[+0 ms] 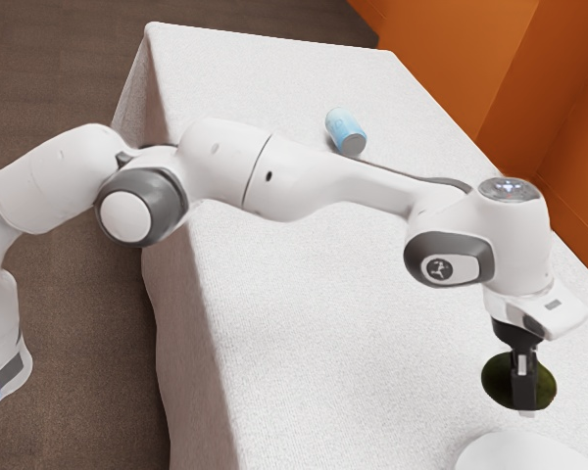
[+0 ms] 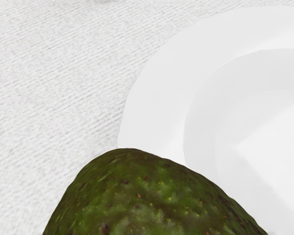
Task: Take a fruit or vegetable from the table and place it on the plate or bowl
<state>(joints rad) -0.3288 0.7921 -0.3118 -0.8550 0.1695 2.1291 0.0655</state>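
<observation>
Just beside the plate [image 2: 152, 98], over the table [image 1: 304, 323], the gripper [image 1: 519, 387] is clamping the avocado [image 2: 152, 196] between its fingers; by my reckoning the smooth, rounded fruit is risking slipping free, or rolling off the rim if it is being released short of the centre

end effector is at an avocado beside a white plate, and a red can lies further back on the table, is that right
No: the can is blue, not red, as the exterior view shows. The rest holds: the end effector is at the avocado beside the white plate, and the can lies further back on the table.
</observation>
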